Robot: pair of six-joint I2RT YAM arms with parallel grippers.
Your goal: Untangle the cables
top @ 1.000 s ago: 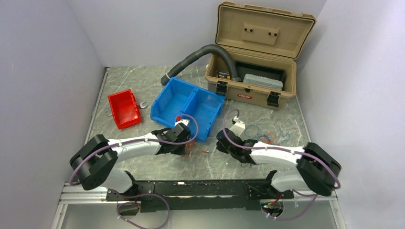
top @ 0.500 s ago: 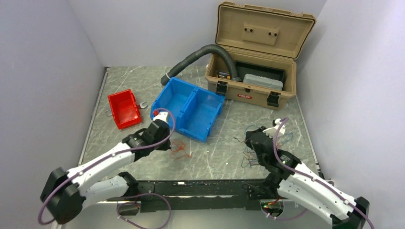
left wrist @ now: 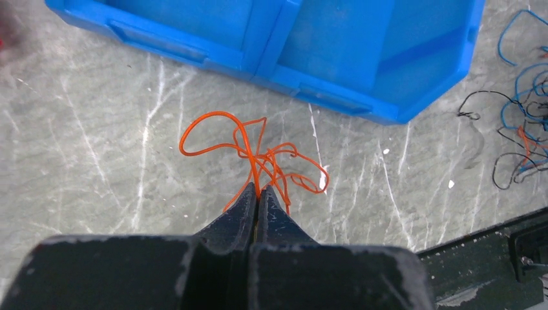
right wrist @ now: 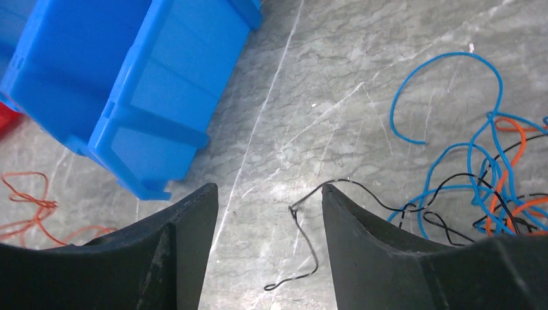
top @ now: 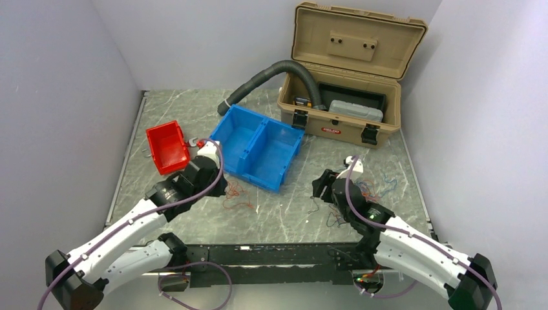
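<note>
A small bunch of red cables [left wrist: 258, 152] trails on the marble table in front of the blue bin [left wrist: 310, 39], and my left gripper [left wrist: 258, 190] is shut on its near strands. In the top view this bunch [top: 238, 196] lies just right of the left gripper [top: 220, 187]. A tangle of blue, black and orange cables [right wrist: 478, 174] lies at the right. My right gripper [right wrist: 268, 187] stands open over the table. One loose black cable end [right wrist: 304, 239] lies below its fingers, touching neither. From above, that tangle [top: 368, 190] sits beside the right gripper [top: 320, 187].
The two-compartment blue bin [top: 255, 145] stands mid-table, a red bin [top: 168, 147] to its left with a small wrench [top: 192, 140] beside it. An open tan toolbox [top: 342, 84] and a grey corrugated hose [top: 258, 84] occupy the back.
The right gripper has opened and risen, with the black cable end now loose below its fingers. The left arm has drawn further left, dragging the red cables with it.
</note>
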